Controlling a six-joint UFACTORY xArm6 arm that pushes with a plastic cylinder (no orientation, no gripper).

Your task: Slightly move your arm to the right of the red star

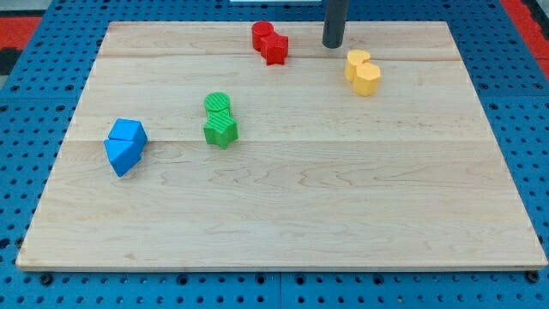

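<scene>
The red star lies near the view's top, just left of centre, touching a second red block at its upper left. My tip is on the board to the right of the red star, with a clear gap between them. It stands up and to the left of the yellow blocks.
Two yellow blocks lie touching at the upper right. A green round block and a green star touch at centre left. Two blue blocks touch at the left. The wooden board sits on a blue pegboard.
</scene>
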